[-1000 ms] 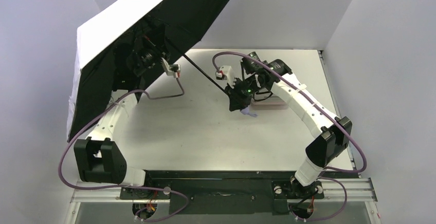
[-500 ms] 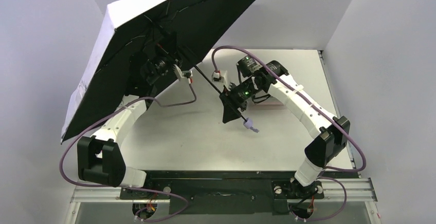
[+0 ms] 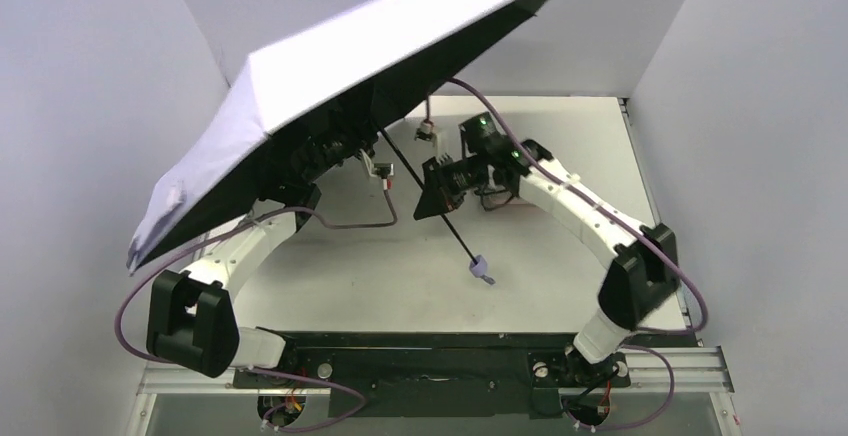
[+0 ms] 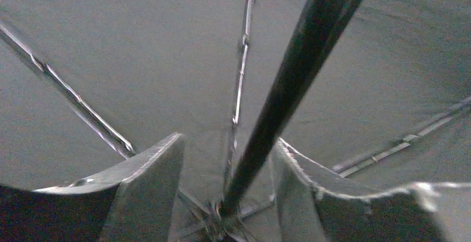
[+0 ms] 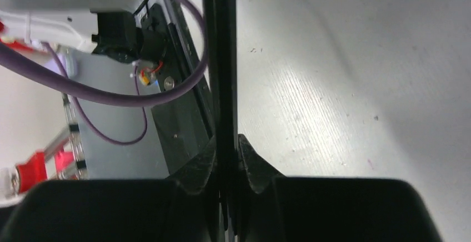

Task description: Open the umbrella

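- Umbrella [image 3: 350, 66]: open, pale lavender-white outside (black lining [image 4: 139, 59] beneath), tilted high at the left.
- Thin black shaft [image 3: 430, 206] slants down to a small lavender handle [image 3: 482, 271], seemingly hanging free.

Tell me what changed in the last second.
The canopy swung up and over, pale outside now facing the top camera. The right gripper shifted up the umbrella shaft, away from the handle, clamped there. The left gripper let go, jaws open around the shaft. The canopy stayed spread.

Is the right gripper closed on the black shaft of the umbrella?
Yes. The right gripper has both fingers pressed against the thin black umbrella shaft, with no gap showing.
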Motion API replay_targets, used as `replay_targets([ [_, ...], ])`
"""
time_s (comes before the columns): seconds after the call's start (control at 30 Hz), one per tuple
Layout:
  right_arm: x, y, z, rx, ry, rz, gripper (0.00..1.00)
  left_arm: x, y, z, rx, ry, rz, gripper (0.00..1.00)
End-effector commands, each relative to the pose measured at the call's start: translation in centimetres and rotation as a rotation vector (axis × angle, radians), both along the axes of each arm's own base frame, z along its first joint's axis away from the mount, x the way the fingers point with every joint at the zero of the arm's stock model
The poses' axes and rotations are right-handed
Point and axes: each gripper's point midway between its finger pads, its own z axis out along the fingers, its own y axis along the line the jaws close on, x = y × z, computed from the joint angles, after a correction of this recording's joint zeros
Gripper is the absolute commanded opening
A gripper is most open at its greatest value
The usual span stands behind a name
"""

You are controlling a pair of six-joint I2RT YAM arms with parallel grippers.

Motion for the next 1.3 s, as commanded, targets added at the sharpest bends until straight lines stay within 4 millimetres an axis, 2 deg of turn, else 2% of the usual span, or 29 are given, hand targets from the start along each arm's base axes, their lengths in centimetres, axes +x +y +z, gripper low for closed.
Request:
replay_targets([
  [0.0,5.1,-0.6,7.2,0.354,-0.192,-0.367,0.0,-1.8,1.0,2.1,-0.13,0.018,0.002,0.59],
  [0.03,5.3,-0.9,7.5,0.361,-0.202,-0.399,0.0,-2.0,1.2,2.1,-0.145,0.029,0.005,0.67],
  [0.07,5.9,-1.6,7.4,0.352,-0.227,-0.455,0.0,-2.4,1.5,1.9,-0.175,0.057,0.003,0.7],
  [0.13,7.0,-2.7,7.1,0.344,-0.259,-0.558,0.0,-3.2,1.8,1.4,-0.217,0.1,-0.001,0.85],
  [0.17,7.0,-3.3,7.5,0.352,-0.277,-0.588,0.0,-3.8,1.8,1.7,-0.237,0.106,-0.01,0.98],
  [0.2,7.8,-3.8,7.4,0.364,-0.303,-0.642,0.0,-4.1,1.7,0.9,-0.264,0.147,-0.02,0.99],
  [0.23,8.1,-4.4,7.8,0.372,-0.327,-0.683,0.0,-4.9,1.6,1.3,-0.284,0.154,-0.03,0.97],
  [0.27,8.0,-4.5,7.4,0.37,-0.328,-0.694,0.0,-5.2,1.4,0.2,-0.306,0.21,-0.037,0.97],
  [0.3,8.0,-4.7,7.6,0.372,-0.338,-0.712,0.0,-5.8,1.4,0.3,-0.319,0.225,-0.043,0.97],
  [0.33,7.8,-4.7,6.8,0.363,-0.33,-0.717,0.0,-6.0,1.4,-0.8,-0.338,0.28,-0.043,0.97],
  [0.37,7.7,-4.8,6.7,0.366,-0.333,-0.721,0.0,-6.4,1.5,-0.7,-0.358,0.292,-0.038,0.97],
  [0.4,7.7,-4.8,6.2,0.37,-0.335,-0.72,0.0,-6.5,1.6,-1.8,-0.38,0.347,-0.032,0.97],
  [0.5,8.3,-4.9,5.1,0.372,-0.371,-0.705,0.0,-7.0,2.8,-2.9,-0.476,0.44,0.019,0.97],
  [0.53,8.5,-5.0,4.8,0.363,-0.388,-0.703,0.0,-7.1,3.1,-4.1,-0.515,0.516,0.039,0.97],
  [0.57,8.9,-5.2,4.1,0.354,-0.389,-0.711,0.0,-7.2,3.7,-4.1,-0.554,0.54,0.068,0.97],
  [0.6,9.0,-5.3,3.9,0.353,-0.388,-0.716,0.0,-7.3,4.3,-5.4,-0.604,0.616,0.106,0.97],
  [0.63,9.2,-5.5,3.5,0.352,-0.392,-0.728,0.0,-7.7,4.6,-5.8,-0.66,0.667,0.117,0.97],
  [0.67,9.2,-5.7,3.2,0.349,-0.395,-0.737,0.0,-7.8,5.1,-7.2,-0.674,0.724,0.161,0.97],
  [0.77,8.9,-6.4,2.1,0.351,-0.428,-0.791,0.0,-9.4,5.7,-9.9,-0.761,0.884,0.212,0.97],
  [0.8,8.9,-6.6,2.0,0.35,-0.44,-0.809,0.01,-10.3,6.0,-11.6,-0.754,0.957,0.247,0.97],
  [0.83,8.5,-6.6,1.2,0.336,-0.439,-0.805,0.03,-10.8,6.0,-12.7,-0.791,1.017,0.265,0.97],
  [0.9,8.3,-6.8,0.3,0.311,-0.448,-0.806,0.15,-12.1,6.6,-15.9,-0.826,1.146,0.343,0.97],
  [0.93,8.3,-6.9,0.0,0.301,-0.456,-0.807,0.22,-12.4,6.8,-16.5,-0.844,1.166,0.365,0.97],
  [0.97,8.2,-7.1,-0.5,0.281,-0.469,-0.801,0.24,-13.0,7.0,-18.0,-0.865,1.218,0.398,0.97],
  [1.0,8.3,-7.3,-0.7,0.27,-0.48,-0.802,0.28,-13.3,7.2,-18.5,-0.88,1.229,0.409,0.97],
  [1.03,8.2,-7.4,-1.2,0.25,-0.501,-0.791,0.29,-13.7,7.4,-19.8,-0.898,1.262,0.431,0.97],
  [1.17,7.8,-7.6,-2.8,0.184,-0.544,-0.769,0.34,-14.8,7.7,-22.3,-0.944,1.338,0.481,0.97],
  [1.27,7.4,-7.8,-3.5,0.146,-0.565,-0.741,0.5,-15.4,7.9,-23.6,-0.941,1.379,0.511,0.97],
])
